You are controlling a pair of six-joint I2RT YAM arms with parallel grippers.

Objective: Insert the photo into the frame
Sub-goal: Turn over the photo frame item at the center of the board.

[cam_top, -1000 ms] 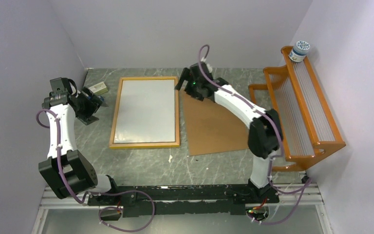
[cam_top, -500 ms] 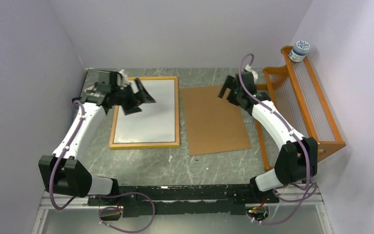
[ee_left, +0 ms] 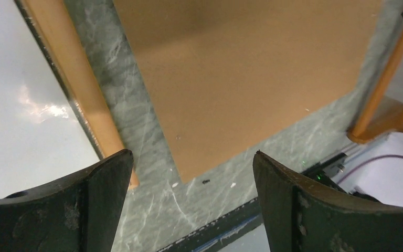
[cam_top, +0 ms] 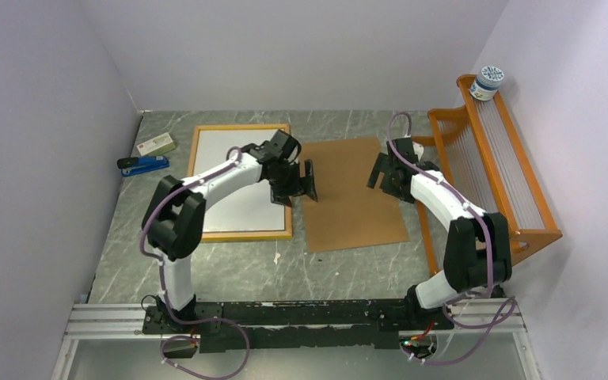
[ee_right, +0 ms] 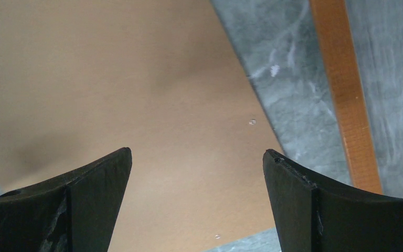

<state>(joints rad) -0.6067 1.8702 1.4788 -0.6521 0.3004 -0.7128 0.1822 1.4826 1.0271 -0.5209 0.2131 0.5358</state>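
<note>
The frame (cam_top: 229,235) lies flat on the table, left of centre, with a thin yellow-orange border. A plain white sheet (cam_top: 241,207) fills it and looks like the photo's back; no printed side shows. The left wrist view shows the frame's border (ee_left: 78,89) and the white sheet (ee_left: 21,105). My left gripper (cam_top: 297,188) is open and empty, over the gap between the frame and the brown hardboard panel (cam_top: 348,198). My right gripper (cam_top: 384,170) is open and empty above the panel's right part (ee_right: 110,79). The left gripper (ee_left: 191,153) and right gripper (ee_right: 197,151) both hold wide jaws.
An orange slatted rack (cam_top: 491,174) stands along the right wall with a small jar (cam_top: 488,81) on its top end. Its foot rail (ee_right: 341,79) runs close beside the panel. A blue stapler (cam_top: 142,165) and a small box (cam_top: 156,144) lie at far left.
My left arm has swung from the stapler at far left across the frame to the panel's left edge. My right arm has moved from the panel's far left corner to its right side.
</note>
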